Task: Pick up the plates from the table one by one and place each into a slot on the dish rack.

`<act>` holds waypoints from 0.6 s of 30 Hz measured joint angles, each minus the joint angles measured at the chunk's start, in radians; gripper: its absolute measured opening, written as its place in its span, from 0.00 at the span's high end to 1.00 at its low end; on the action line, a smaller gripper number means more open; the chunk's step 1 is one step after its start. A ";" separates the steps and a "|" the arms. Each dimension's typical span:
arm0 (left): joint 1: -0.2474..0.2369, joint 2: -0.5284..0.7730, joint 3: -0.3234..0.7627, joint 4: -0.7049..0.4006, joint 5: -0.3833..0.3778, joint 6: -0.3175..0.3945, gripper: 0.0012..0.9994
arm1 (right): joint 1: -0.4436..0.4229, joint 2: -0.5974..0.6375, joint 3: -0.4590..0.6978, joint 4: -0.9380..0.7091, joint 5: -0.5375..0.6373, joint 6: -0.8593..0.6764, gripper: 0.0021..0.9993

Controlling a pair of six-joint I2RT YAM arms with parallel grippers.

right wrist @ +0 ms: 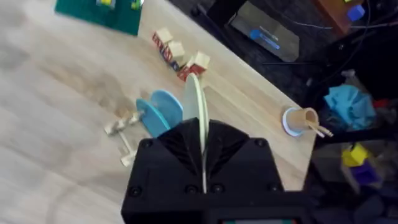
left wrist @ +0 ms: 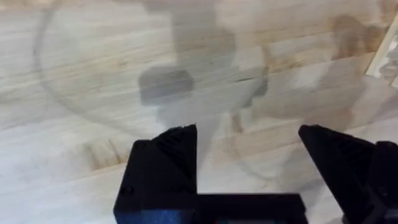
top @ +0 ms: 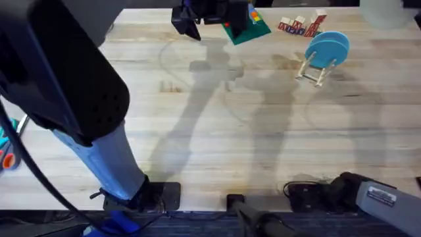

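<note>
A pale yellow-green plate (right wrist: 198,102) stands edge-on between the fingers of my right gripper (right wrist: 200,134), which is shut on it, high above the table (top: 217,131). Below and beyond it stands the small wooden dish rack (right wrist: 124,127) with two blue plates (right wrist: 160,112) upright in its slots. From overhead the rack (top: 314,71) and the two blue plates (top: 327,47) sit at the far right. My left gripper (left wrist: 249,134) hangs open over bare wood, nothing between its fingers. It shows at the far edge (top: 191,26), left of the rack (left wrist: 388,59).
A green board (top: 250,29) with small toys lies at the far edge. Lettered blocks (top: 299,25) sit behind the rack. A paper cup (right wrist: 298,120) stands near the table's corner. The left arm (top: 59,72) looms large over the left side.
</note>
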 joint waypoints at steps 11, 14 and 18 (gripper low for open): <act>0.000 0.000 0.000 -0.102 -0.008 0.002 0.01 | -0.004 0.012 0.000 -0.042 0.002 -0.223 0.97; 0.000 0.000 0.000 -0.149 -0.010 0.002 0.01 | -0.004 0.026 0.000 -0.080 0.003 -0.237 0.97; 0.000 0.000 0.000 -0.213 -0.010 0.002 0.01 | -0.004 0.051 0.000 -0.145 0.003 -0.244 0.97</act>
